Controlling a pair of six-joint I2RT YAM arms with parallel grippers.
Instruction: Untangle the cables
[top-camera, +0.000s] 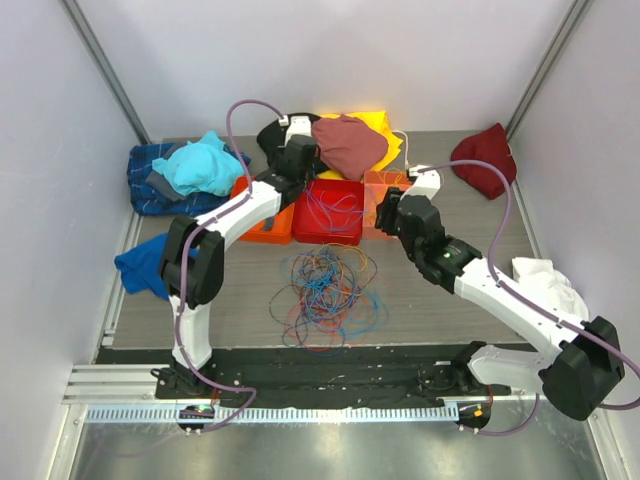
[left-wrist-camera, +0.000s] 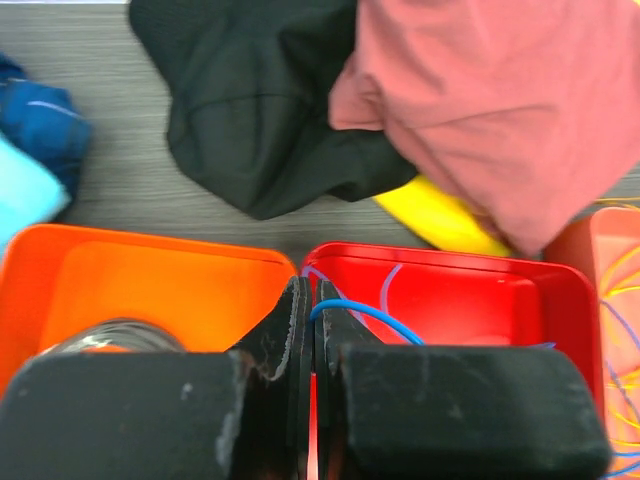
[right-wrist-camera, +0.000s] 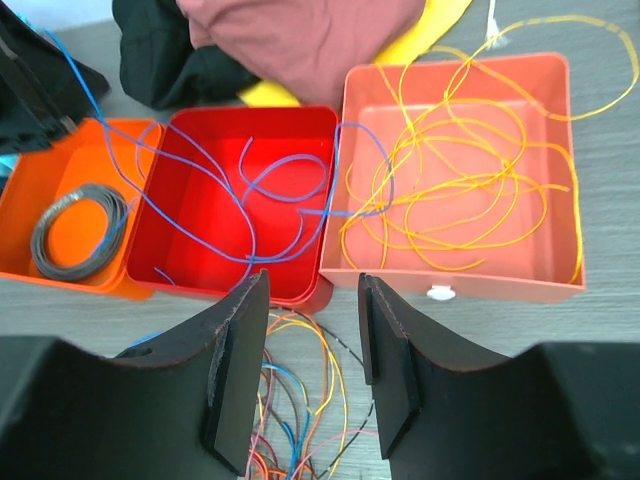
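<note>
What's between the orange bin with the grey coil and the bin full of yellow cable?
The red bin, with blue cables looped in it, sits between the orange bin and the salmon bin; the right wrist view shows it.

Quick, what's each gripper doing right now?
Left gripper: closed on a blue cable.
Right gripper: open, holding nothing.

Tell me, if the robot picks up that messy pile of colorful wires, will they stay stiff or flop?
Probably flop: the wires lie in loose, curvy loops on the table. They look string-thin, so they are likely very light. Pulling one would probably drag others along, because the loops cross each other.
</note>
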